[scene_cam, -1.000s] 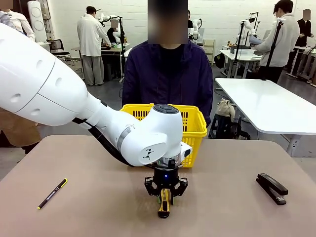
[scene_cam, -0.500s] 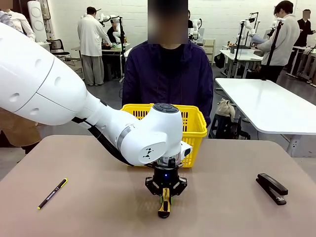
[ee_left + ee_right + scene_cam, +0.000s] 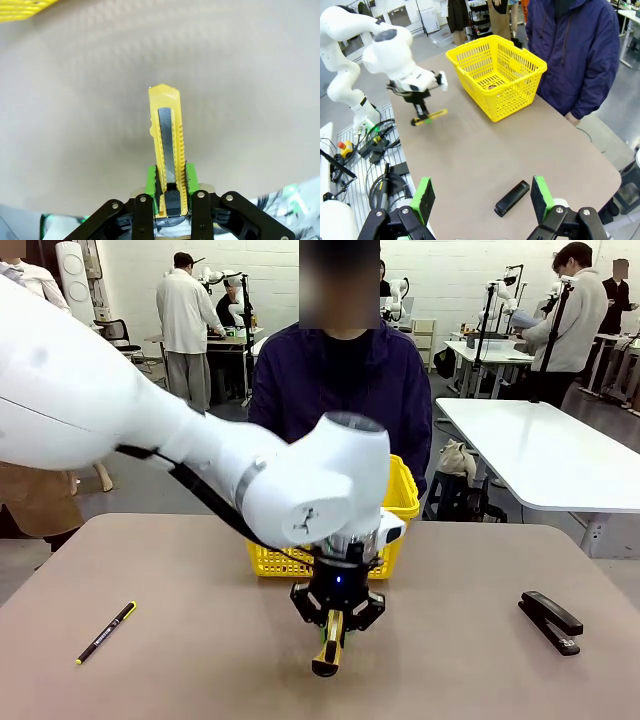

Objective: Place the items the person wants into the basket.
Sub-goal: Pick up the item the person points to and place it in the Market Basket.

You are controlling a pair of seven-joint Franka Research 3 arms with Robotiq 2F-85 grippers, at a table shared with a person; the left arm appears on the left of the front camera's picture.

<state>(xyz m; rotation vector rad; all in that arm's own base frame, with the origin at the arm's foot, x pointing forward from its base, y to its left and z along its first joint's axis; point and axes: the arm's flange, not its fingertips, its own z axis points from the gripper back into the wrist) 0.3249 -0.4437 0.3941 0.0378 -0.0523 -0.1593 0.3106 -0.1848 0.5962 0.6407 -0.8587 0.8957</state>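
Observation:
My left gripper (image 3: 333, 618) is shut on the yellow-black utility knife (image 3: 329, 645) and holds it lifted off the table, in front of the yellow basket (image 3: 400, 502). In the left wrist view the knife (image 3: 167, 145) sticks out lengthwise between the green pads (image 3: 150, 179), with the tabletop below it. From the right wrist view the same knife (image 3: 430, 117) hangs level under the left gripper (image 3: 420, 111), left of the basket (image 3: 495, 70). A dark item lies on the basket floor. My right gripper (image 3: 482, 200) is open and high above the table. The person (image 3: 340, 390) stands behind the basket.
A black stapler (image 3: 551, 620) lies at the right of the table, also seen as the stapler (image 3: 512, 196) below my right gripper. A thin black pen (image 3: 106, 632) lies at the left front. White tables and people in white coats stand farther back.
My left arm has risen and swung slightly, lifting the utility knife off the table; the knife now hangs tilted in the air. The pen and stapler have not moved.

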